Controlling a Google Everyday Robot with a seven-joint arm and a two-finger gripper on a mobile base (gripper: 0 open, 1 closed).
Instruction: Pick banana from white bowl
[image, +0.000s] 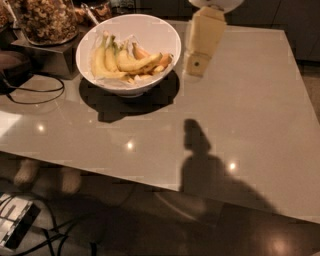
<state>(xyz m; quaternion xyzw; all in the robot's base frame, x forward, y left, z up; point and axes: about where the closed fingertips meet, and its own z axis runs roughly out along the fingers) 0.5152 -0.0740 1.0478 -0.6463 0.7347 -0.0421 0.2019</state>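
The white bowl (150, 35) stands at the back left of the grey table. It holds several bananas. The plump pale yellow banana (98, 62) lies at the bowl's left side, stem up. A slimmer orange-tinged banana (162, 61) lies at the right. My gripper (196, 65) hangs above the table just right of the bowl's rim, well above it and apart from it. It holds nothing that I can see.
A glass jar of brown nuts (46, 19) stands on a dark box (47, 52) left of the bowl. A black cable (35, 92) loops on the table's left edge. The arm's shadow (200, 150) falls on the table (250, 100) to the front right.
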